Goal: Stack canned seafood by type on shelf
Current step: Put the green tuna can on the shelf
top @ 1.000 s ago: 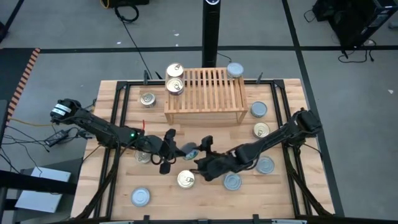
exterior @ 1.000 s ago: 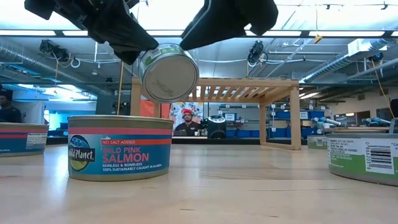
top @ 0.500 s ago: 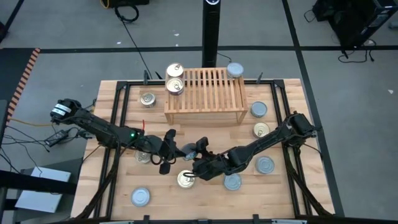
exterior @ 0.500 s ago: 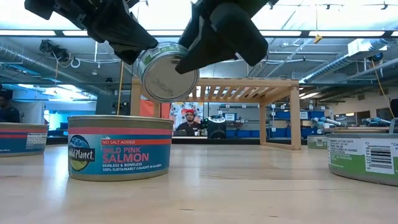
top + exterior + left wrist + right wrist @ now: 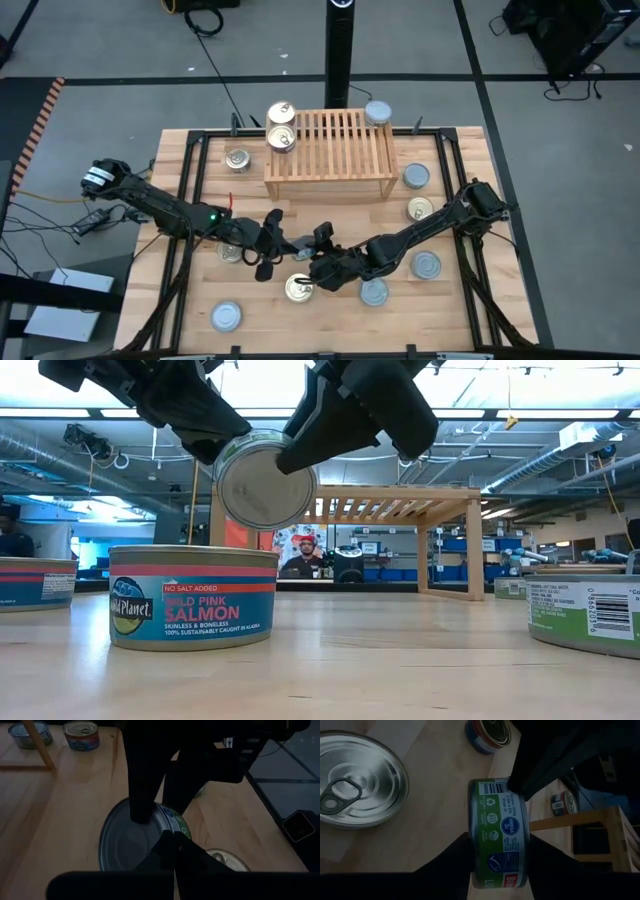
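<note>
A green-labelled tin [image 5: 262,485] of canned seafood hangs in the air over the middle of the table, turned on edge, with both grippers on it. My left gripper [image 5: 288,243] comes from the table's left and is shut on its rim. My right gripper [image 5: 318,242] comes from the right and is closed across it. The light-wood shelf [image 5: 330,150] stands at the far middle of the table. Two gold-lidded tins [image 5: 281,138] sit at its left end and a silver-lidded tin [image 5: 378,112] at its far right corner. My left gripper pinches the tin's rim [image 5: 167,832] between its two closed fingertips. It comes slanting down from the table's left. The tin is lifted clear of the table and stands on edge. My right gripper has one finger on each flat end of the tin [image 5: 472,847], with the labelled side wall [image 5: 500,827] between them. The fingers [image 5: 330,430] slant down from the table's right. The tin stays clear of the table.
Loose tins lie around the grippers: a gold-lidded one [image 5: 298,288] right below them and silver ones [image 5: 373,292] [image 5: 427,265] [image 5: 226,316] nearby. More stand beside the shelf [image 5: 237,158] [image 5: 416,177] [image 5: 421,209]. A salmon tin [image 5: 193,598] stands close in the low view.
My right gripper has moved toward the table's left and slightly down to the tin held by my left gripper. Its fingers have closed in on the tin's two flat ends. The tin has turned a little in the air. My left gripper has kept still.
</note>
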Controlling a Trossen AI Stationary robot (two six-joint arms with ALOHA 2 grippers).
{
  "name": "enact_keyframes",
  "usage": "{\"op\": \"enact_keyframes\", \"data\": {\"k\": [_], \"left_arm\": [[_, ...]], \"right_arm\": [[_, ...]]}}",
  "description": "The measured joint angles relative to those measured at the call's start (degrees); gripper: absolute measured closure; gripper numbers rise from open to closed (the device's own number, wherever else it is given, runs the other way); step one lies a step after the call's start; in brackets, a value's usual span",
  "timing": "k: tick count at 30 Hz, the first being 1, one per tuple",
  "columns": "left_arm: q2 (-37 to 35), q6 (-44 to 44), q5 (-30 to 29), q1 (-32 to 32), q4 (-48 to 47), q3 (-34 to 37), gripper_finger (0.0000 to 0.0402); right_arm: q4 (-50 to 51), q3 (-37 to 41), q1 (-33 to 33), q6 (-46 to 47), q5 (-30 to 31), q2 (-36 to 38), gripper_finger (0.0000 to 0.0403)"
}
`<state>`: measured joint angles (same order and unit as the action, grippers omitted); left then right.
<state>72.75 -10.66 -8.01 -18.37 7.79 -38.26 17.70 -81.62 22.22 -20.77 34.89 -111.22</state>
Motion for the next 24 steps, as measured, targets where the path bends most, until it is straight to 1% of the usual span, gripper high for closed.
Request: {"op": "enact_keyframes", "data": {"k": [3, 6, 8, 11, 13, 15, 19, 24], "left_arm": [[0.0, 0.02, -0.56, -0.02, 0.15, 0.0, 0.0395], [0.0, 0.64, -3.05, -0.04, 0.31, 0.0, 0.0379], [-0.05, 1.75, -4.54, -0.06, 0.83, -0.13, 0.0364], [-0.07, 2.88, -5.27, -0.4, 0.8, -0.13, 0.0337], [-0.07, 2.97, -7.17, -0.73, 1.17, -0.13, 0.0317], [-0.53, 3.2, -9.04, -1.19, 1.23, -0.13, 0.0297], [-0.62, 4.23, -10.75, -1.67, 1.33, -0.11, 0.0264], [-0.18, 4.64, -11.5, -1.84, 3.57, 0.38, 0.025]], "right_arm": [[0.01, 0.0, 0.0, 0.02, 0.03, 0.0, 0.0247], [0.27, 0.02, -0.06, 0.19, 0.15, 0.02, 0.0247], [0.34, 0.08, -0.11, 0.12, 0.54, 0.01, 0.0247], [1.91, 0.09, 0.13, 0.18, 1.26, 0.32, 0.0247], [2.57, 0.09, 0.31, 0.63, 1.6, 0.57, 0.0247], [3.85, 0.09, 0.69, 0.74, 3.74, 0.84, 0.0247], [6.14, 0.01, 2.03, 0.69, 9.56, 2.61, 0.0247], [14.07, -2.89, 3.79, 4.31, 13.51, 5.33, 0.0247]]}}
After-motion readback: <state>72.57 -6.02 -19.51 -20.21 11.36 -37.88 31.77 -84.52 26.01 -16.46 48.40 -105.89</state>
